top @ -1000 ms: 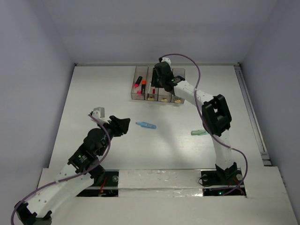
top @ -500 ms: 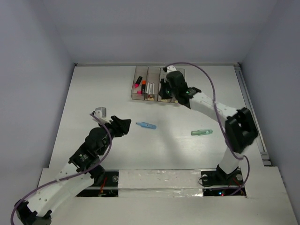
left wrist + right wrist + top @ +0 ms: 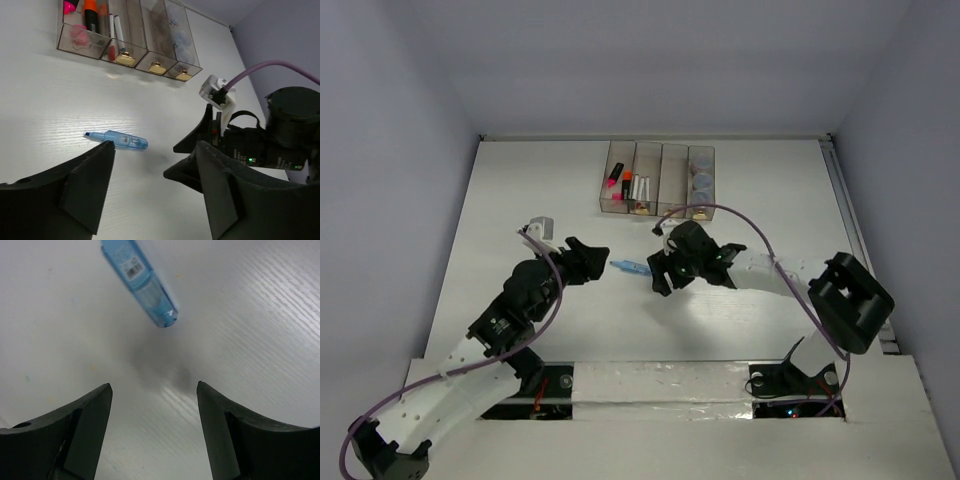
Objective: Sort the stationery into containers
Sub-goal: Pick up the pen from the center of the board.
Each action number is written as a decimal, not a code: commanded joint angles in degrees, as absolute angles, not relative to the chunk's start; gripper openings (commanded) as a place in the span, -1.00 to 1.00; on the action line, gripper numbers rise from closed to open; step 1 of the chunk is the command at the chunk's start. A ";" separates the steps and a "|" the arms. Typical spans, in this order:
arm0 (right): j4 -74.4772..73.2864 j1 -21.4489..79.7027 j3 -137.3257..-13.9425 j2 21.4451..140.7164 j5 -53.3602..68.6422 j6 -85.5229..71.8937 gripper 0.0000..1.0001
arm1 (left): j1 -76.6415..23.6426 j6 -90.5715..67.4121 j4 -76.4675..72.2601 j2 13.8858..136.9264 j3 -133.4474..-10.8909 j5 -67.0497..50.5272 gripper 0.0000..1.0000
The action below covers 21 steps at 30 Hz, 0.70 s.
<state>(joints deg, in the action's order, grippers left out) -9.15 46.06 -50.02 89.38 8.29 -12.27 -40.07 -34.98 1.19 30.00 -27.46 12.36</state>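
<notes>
The four joined bins stand at the back. They hold a pink highlighter, an orange highlighter, white pens and grey-blue pots. The light blue marker lies on the table between my grippers. My left gripper is open just left of it, with the marker off its left fingertip. My right gripper is open, low, just right of the marker, which lies beyond its fingertips. The pale green marker is hidden.
The right forearm stretches low across the table's right half. The table's raised right edge and back wall bound the space. The bins also show at the top of the left wrist view.
My right gripper has left the bins and swung down to the table's middle, beside the blue marker, and its arm now covers the green marker's spot. My left gripper has edged right.
</notes>
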 commanded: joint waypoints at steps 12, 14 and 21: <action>-4.92 51.94 -60.90 106.43 -7.11 -4.05 0.46 | -40.25 -33.93 3.78 27.51 -32.08 12.22 0.47; -5.01 51.94 -61.69 107.48 -7.56 -3.87 0.44 | -40.25 -33.66 4.13 27.33 -32.52 12.30 0.47; -4.83 51.94 -61.53 108.37 -5.63 -4.66 -0.12 | -40.25 -33.31 4.39 26.81 -32.35 12.74 0.45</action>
